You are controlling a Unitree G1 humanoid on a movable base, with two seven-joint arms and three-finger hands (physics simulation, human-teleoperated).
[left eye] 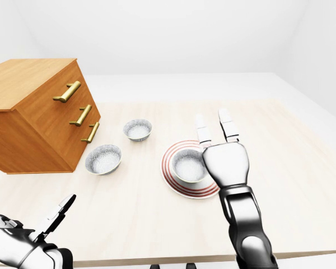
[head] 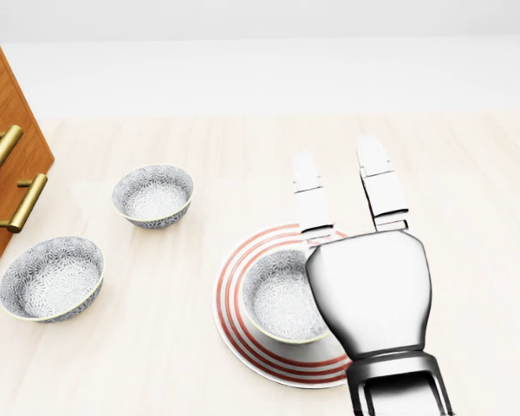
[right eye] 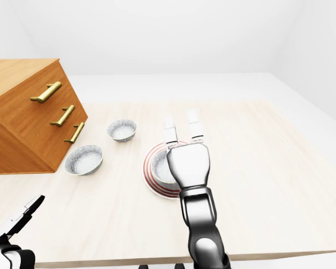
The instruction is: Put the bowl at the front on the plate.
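The right hand (head: 370,295) hangs over the plate's right side with its fingers (head: 382,187) stretched straight and apart, gripping nothing, and in the head view its palm hides the right edge of the bowl (head: 276,301). That bowl sits upright in the middle of the red-ringed plate (head: 234,334) on the pale surface (head: 468,208). To the left a second bowl (head: 153,196) and a third bowl (head: 52,277) stand near the wooden drawer chest (left eye: 39,117), and the left hand (left eye: 28,235) waits low at the surface's near edge, fingers extended and empty.
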